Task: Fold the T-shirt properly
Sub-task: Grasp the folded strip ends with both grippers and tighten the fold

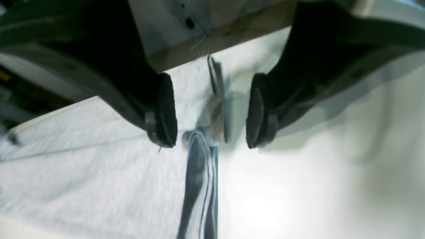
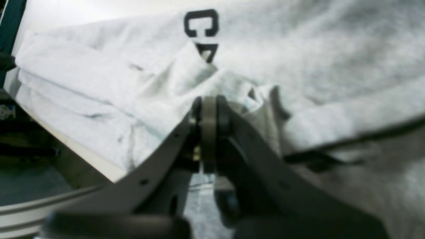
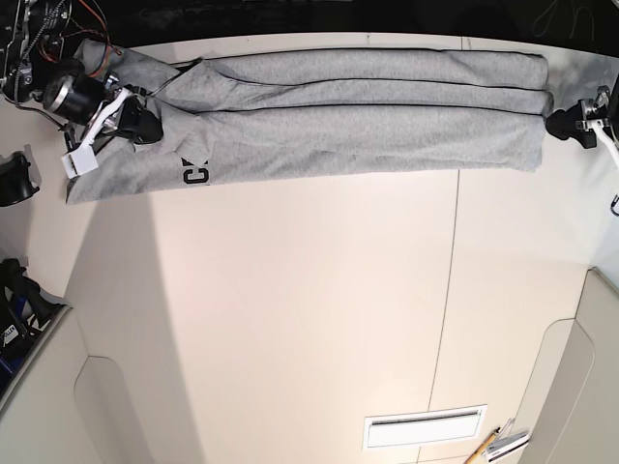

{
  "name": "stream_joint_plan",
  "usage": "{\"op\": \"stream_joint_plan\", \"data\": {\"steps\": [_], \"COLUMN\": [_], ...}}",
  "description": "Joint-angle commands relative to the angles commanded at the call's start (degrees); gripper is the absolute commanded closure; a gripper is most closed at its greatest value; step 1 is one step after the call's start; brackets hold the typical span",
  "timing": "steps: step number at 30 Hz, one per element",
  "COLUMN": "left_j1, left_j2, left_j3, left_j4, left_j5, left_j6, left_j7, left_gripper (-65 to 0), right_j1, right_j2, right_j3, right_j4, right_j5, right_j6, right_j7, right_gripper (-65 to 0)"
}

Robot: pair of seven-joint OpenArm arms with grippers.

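From here I see the shirt (image 3: pixel 358 141) folded into a long, layered strip along the table's (image 3: pixel 290 290) far edge, a bit of black lettering showing near its left end in the base view. My right claw (image 2: pixel 209 99) has its fingers pressed together at the rumpled cloth of that end, though I can't tell whether any fabric is pinched between them. My left claw (image 1: pixel 212 142) is spread wide by the opposite end, with the shirt's edge showing between its fingers in the wrist view.

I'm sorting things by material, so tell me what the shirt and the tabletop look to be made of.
The T-shirt looks like soft matte cotton jersey, judging by its flecked grey and loose creases. The tabletop seems smooth and slightly glossy, perhaps laminate or painted board.
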Motion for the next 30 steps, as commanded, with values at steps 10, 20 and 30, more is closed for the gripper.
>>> {"op": "stream_joint_plan", "data": {"steps": [10, 20, 30], "left_j1": [3.48, 3.8, 4.68], "left_j2": [4.0, 7.89, 9.77], "left_j3": [-2.78, -2.75, -2.75], "left_j4": [0.0, 0.02, 0.02], "left_j5": [5.11, 1.29, -4.42], "left_j6": [0.0, 0.0, 0.0], "left_j7": [-4.5, -2.45, -1.73], "left_gripper": [-42.2, -42.1, -12.5], "right_j1": [0.0, 0.02, 1.9], "right_j2": [0.02, 0.0, 0.0], "right_j3": [0.02, 0.02, 0.02], "right_j4": [0.0, 0.0, 0.02], "right_j5": [0.02, 1.55, 1.7], "right_j6": [-0.22, -0.63, -0.66], "right_j7": [-0.02, -0.02, -0.28], "right_gripper": [0.0, 0.0, 0.0]}}
